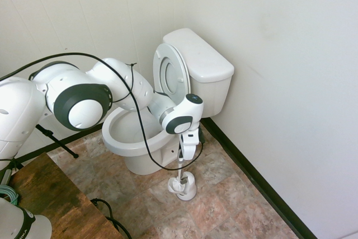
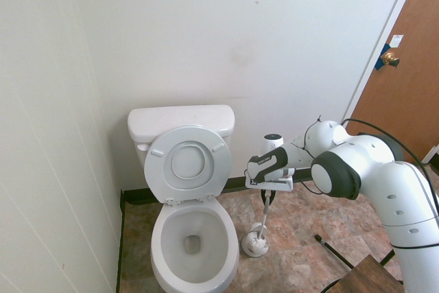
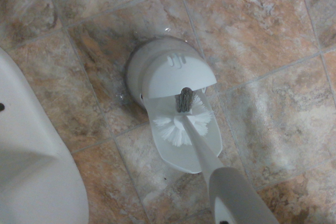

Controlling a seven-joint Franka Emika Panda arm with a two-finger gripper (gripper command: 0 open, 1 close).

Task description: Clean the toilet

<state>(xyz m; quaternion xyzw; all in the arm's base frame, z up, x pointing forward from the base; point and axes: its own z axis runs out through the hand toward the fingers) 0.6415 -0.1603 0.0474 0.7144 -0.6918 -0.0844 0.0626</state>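
White toilet (image 2: 188, 224) sits in the room corner, tank (image 1: 198, 54) against the back wall, seat and lid (image 2: 186, 164) both raised and leaning on the tank, bowl (image 1: 126, 132) open. In the second exterior view the bowl is just left of the brush holder; side wall is close on the toilet's far side.

Gripper (image 1: 188, 150) points down beside the bowl, over the brush holder (image 1: 183, 186), which stands on the tiled floor (image 1: 224, 205) right next to the toilet base. Gripper fingers are pinched on the handle of the toilet brush (image 2: 265, 214), handle about upright, slightly tilted. Brush head (image 3: 182, 121) is low in the holder's open front, white bristles showing in the wrist view, dome of the holder (image 3: 168, 72) behind it. Edge of the toilet base (image 3: 37, 182) visible in the wrist view, near the holder but apart.

Wooden table corner (image 1: 50, 194) near the arm base. Brown door (image 2: 405, 80) at far right in the second exterior view.
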